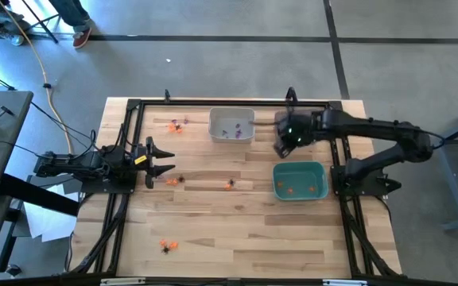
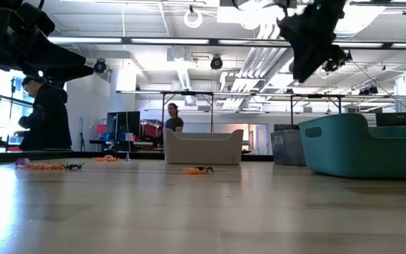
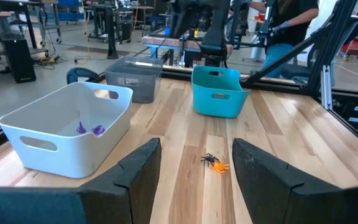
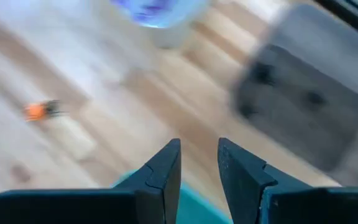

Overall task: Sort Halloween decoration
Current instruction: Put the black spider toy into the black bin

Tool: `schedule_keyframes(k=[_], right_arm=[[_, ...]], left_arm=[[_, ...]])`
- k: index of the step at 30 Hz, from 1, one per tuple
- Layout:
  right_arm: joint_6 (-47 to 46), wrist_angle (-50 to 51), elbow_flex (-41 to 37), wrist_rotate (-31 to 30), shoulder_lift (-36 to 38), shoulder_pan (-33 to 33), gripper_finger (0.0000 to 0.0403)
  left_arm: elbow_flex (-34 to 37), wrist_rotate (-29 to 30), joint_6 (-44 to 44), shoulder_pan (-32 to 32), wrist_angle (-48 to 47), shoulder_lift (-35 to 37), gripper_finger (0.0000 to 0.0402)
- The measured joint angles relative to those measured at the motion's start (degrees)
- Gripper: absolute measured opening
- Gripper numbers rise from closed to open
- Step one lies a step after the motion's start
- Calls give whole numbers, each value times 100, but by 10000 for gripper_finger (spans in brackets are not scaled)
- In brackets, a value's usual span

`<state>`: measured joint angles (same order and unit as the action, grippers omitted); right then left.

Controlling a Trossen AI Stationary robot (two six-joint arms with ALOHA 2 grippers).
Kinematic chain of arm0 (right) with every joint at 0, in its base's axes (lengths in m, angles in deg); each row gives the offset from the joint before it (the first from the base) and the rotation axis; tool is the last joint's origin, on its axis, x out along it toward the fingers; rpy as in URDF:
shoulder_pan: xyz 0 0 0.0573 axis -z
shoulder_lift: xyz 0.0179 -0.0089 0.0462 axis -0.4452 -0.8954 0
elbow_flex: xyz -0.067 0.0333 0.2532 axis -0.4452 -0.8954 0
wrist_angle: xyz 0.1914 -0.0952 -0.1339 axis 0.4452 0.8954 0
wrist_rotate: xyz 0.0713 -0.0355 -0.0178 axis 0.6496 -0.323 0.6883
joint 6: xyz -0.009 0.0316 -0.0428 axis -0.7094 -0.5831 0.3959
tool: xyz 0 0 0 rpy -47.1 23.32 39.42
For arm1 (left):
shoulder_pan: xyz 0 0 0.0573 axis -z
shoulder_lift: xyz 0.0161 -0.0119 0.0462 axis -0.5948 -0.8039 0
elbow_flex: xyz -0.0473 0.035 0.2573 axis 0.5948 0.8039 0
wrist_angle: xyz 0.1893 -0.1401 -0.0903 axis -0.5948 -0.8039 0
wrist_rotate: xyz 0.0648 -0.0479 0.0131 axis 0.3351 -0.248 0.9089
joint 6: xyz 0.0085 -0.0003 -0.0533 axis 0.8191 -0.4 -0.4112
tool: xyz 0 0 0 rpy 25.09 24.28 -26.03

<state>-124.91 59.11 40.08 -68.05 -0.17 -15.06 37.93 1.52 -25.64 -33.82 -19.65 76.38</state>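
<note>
The right gripper [image 1: 281, 148], fingers slightly apart and empty, hangs between the teal bin [image 1: 300, 180] and white bin [image 1: 231, 125], while unsorted trinkets [image 1: 230, 184] lie scattered mid-table.

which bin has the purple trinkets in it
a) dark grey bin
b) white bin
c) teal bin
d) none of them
b, in the left wrist view two small purple trinkets lie on the floor of the white bin, and the high view shows purple specks in that same bin, while the teal bin holds orange pieces only.
</note>
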Motion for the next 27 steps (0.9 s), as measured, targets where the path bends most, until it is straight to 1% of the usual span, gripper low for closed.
schedule_keyframes(k=[7,10,13,17,20,24,27], right_arm=[[-536,-1137,-2,38,-288,-1360,101],[-567,-1833,-2,38,-563,-1799,101],[-567,-2442,-2,44,-948,-2092,101],[-567,-3105,-2,78,-1501,-2257,101],[-475,-3463,-4,302,-1921,-2262,100],[-366,-3841,-4,581,-2377,-2162,100],[-305,-3977,-4,666,-2607,-2037,100]], left_arm=[[2,0,1,-2,4,2,186],[0,1,-1,0,2,0,186],[2,2,1,0,-1,0,186],[0,2,0,0,0,2,186],[1,0,1,-2,-1,1,186],[2,0,1,-2,-1,2,186],[1,0,0,0,-1,1,186]])
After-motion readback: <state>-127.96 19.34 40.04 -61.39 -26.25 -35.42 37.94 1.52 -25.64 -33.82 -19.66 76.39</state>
